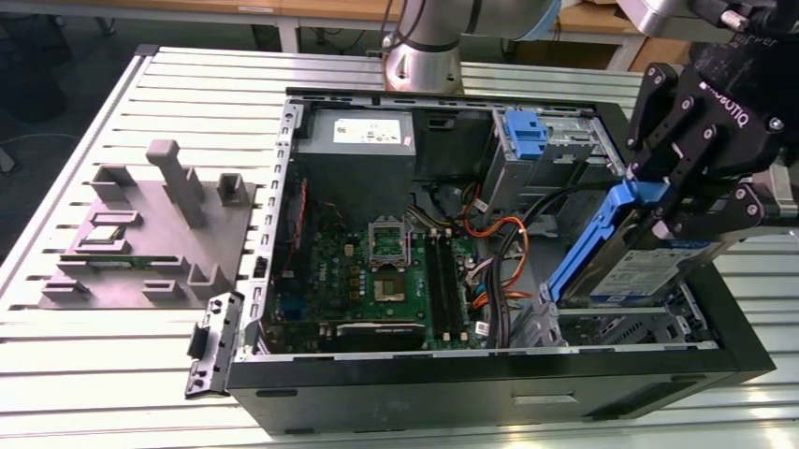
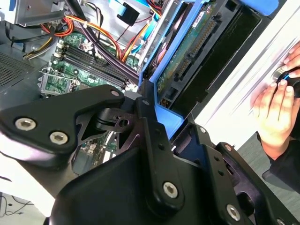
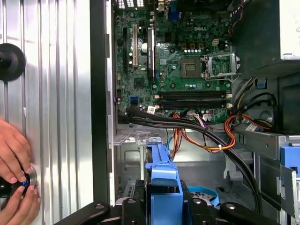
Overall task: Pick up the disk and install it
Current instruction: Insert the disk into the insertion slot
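The disk [image 1: 639, 269], a silver-grey drive with a white and blue label in a blue carrier bracket [image 1: 585, 245], hangs tilted on edge over the drive bay at the front corner of the open computer case [image 1: 500, 379], at the exterior view's right. My gripper [image 1: 687, 201] is shut on its upper end. In the second wrist view the disk's green circuit-board underside [image 2: 187, 51] and blue carrier [image 2: 165, 117] run away from the gripper [image 2: 171, 127]. The first wrist view has the carrier's blue end [image 3: 164, 180] clamped in the gripper [image 3: 164, 208], above the bay floor.
Inside the case lie the motherboard [image 1: 374, 267], orange and black cables [image 1: 500, 243], a power supply [image 1: 359, 131] and an upright blue latch piece [image 1: 525, 131] on a grey cage. A grey fixture [image 1: 150, 234] sits at the exterior view's left. A person's hands [image 3: 14, 161] [image 2: 276, 105] rest on the slatted table beside the case.
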Controlling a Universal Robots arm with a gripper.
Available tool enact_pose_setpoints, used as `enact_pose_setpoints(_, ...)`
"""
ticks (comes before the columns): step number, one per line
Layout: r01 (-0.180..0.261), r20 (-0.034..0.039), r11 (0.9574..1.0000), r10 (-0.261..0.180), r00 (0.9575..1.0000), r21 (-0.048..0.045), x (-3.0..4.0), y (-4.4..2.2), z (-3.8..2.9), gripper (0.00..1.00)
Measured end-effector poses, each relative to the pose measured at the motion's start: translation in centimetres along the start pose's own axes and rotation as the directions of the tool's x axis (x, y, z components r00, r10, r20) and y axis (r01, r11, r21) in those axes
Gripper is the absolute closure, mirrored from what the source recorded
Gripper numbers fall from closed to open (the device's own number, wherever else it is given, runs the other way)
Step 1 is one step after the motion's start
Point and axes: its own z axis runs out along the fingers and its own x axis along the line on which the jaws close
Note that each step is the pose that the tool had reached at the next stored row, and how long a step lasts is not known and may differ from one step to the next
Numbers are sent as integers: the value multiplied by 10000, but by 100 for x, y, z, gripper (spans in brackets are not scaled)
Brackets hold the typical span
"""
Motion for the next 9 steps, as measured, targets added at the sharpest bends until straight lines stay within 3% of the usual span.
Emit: enact_pose_setpoints(9,0,-1,10000,0,10000,0,1,0,44,64)
